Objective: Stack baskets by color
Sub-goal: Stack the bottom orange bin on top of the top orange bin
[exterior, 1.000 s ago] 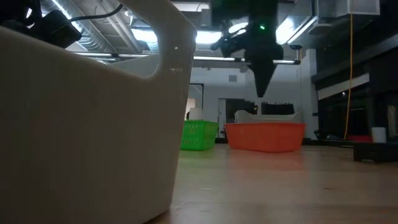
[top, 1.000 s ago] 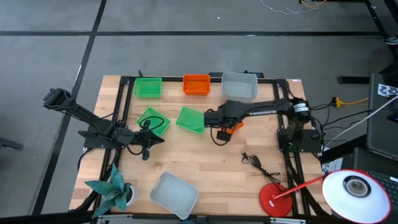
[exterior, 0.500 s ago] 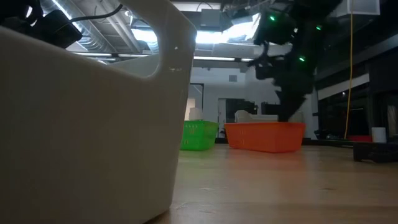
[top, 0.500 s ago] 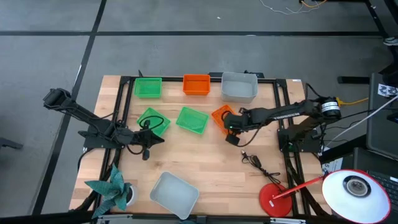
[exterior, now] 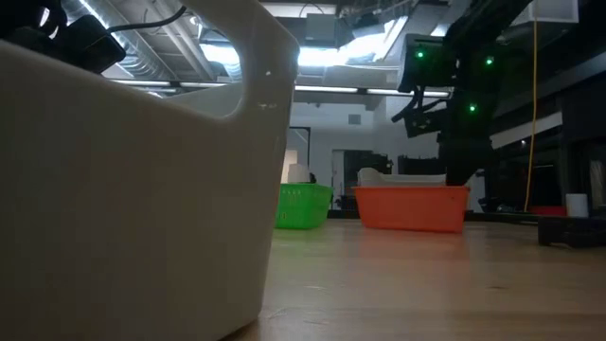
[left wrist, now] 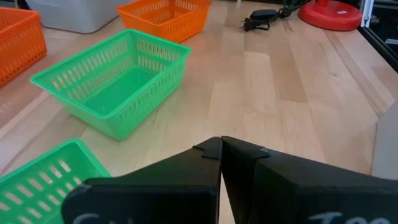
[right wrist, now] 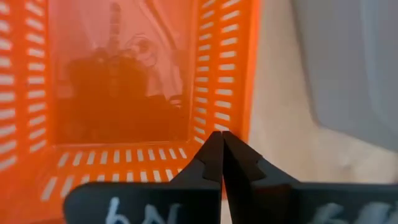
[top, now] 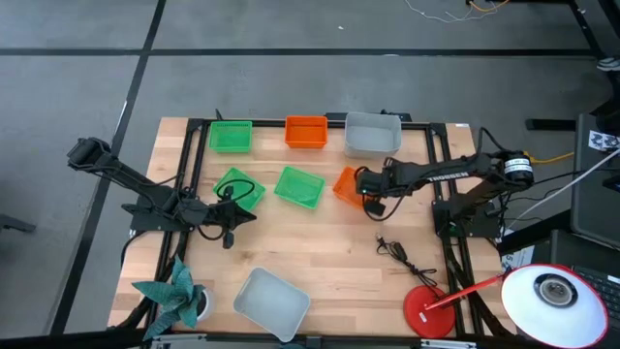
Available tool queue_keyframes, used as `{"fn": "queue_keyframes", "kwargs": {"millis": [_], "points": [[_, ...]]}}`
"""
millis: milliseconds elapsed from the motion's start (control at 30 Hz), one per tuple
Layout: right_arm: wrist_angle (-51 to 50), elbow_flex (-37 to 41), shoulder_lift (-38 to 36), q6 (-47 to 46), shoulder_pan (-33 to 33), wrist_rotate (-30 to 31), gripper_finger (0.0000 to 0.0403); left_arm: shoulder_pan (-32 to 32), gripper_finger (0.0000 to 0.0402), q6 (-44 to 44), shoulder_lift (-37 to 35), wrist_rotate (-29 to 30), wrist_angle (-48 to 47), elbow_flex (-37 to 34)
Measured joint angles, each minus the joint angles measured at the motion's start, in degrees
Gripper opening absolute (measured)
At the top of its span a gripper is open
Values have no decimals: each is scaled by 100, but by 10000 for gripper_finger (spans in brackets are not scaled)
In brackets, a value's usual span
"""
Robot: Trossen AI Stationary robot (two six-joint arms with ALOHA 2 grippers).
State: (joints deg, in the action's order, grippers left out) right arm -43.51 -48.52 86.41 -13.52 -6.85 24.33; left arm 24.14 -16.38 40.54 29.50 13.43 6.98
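Observation:
Three baskets stand along the far edge: green [top: 231, 136], orange [top: 306, 132] and pale grey [top: 373, 135]. Mid-table stand two more green baskets [top: 239, 187] [top: 298, 186] and an orange basket [top: 345, 184], each on its base. Another grey basket [top: 271, 301] sits at the near edge. My right gripper [top: 367, 190] is shut, its tips dipped into the mid-table orange basket [right wrist: 124, 81] at its right end. My left gripper [top: 231, 221] waits shut at the table's left, clear of the nearest green basket [left wrist: 115, 81]. My right gripper reaches down into the orange basket, slanting in from the table's right. Its shut fingertips [right wrist: 221, 138] stand against the inner face of the right-hand wall [right wrist: 219, 93], near a corner. The basket rests on its base. Whether the tips press the wall I cannot tell.
A teal folded figure [top: 174, 296] stands at the near left corner. A red lamp base [top: 426, 312] and a black cable [top: 399, 252] lie at the near right. A dark cord lies over one green basket [top: 237, 189]. Bare wood lies in the table's middle [top: 320, 242].
My right gripper has swung from the table's middle toward its right edge and come down, ending at the right end of the mid-table orange basket. That basket has slid a little toward the right edge, still on its base.

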Motion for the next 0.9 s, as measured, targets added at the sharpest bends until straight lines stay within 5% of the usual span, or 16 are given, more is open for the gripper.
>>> {"fn": "queue_keyframes", "kwargs": {"millis": [500,733,900], "points": [[-44,-8,-7,654,-248,958,0,0,0,2,-1,2,-3,0],[34,-446,-198,635,132,921,0,-1,0,3,-1,7,-4,0],[-139,-849,-696,493,529,345,0,0,0,4,-1,7,-7,0]]}}
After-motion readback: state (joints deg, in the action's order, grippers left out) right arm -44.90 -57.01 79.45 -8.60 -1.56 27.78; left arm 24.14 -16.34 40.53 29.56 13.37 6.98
